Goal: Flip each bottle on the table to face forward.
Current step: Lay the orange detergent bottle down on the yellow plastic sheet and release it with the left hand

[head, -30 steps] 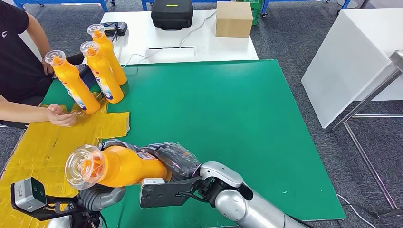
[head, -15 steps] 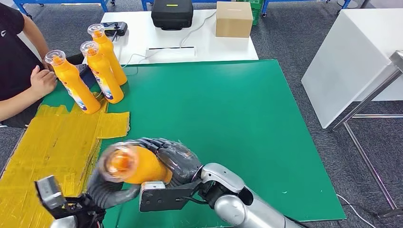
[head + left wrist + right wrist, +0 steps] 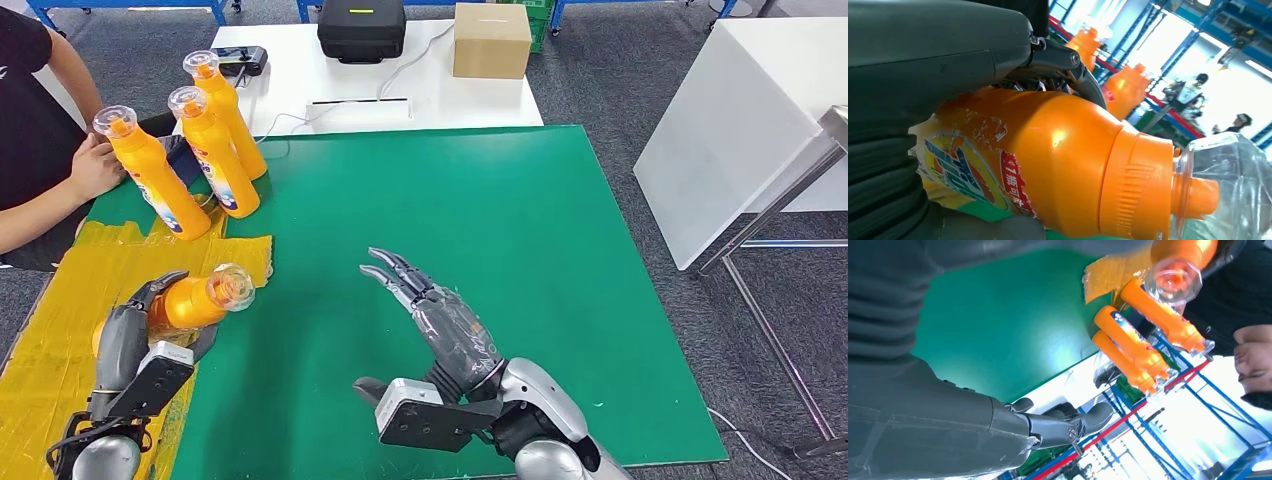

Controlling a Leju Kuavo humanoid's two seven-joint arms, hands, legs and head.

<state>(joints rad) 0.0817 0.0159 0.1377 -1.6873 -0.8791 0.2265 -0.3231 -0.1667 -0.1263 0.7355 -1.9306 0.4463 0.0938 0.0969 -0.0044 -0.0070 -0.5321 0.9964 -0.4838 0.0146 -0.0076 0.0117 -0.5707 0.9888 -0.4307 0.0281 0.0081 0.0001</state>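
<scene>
— Covering most of the near table, a green mat (image 3: 480,250) runs to the front and right edges; a patch of yellow tape (image 3: 70,310) takes the near left corner. What stands around it?

— Grey carpet (image 3: 600,80) on all sides, a white table (image 3: 350,90) behind with a black case (image 3: 362,28) and a cardboard box (image 3: 491,40), and a white cabinet (image 3: 740,120) off to the right.

— And the bottles?

— Three orange bottles (image 3: 215,150) stand upright in a cluster at the mat's far left corner, a person's hand (image 3: 95,165) near the nearest. A fourth, the held orange bottle (image 3: 195,298), lies tilted above the yellow tape in the left hand (image 3: 125,335), whose fingers wrap its body, clear cap pointing toward the mat.

— The right hand (image 3: 445,325)?

— Fingers stretched out and apart, holding nothing, above the mat's near middle. Bare green spreads from there to the right and far edges.
</scene>
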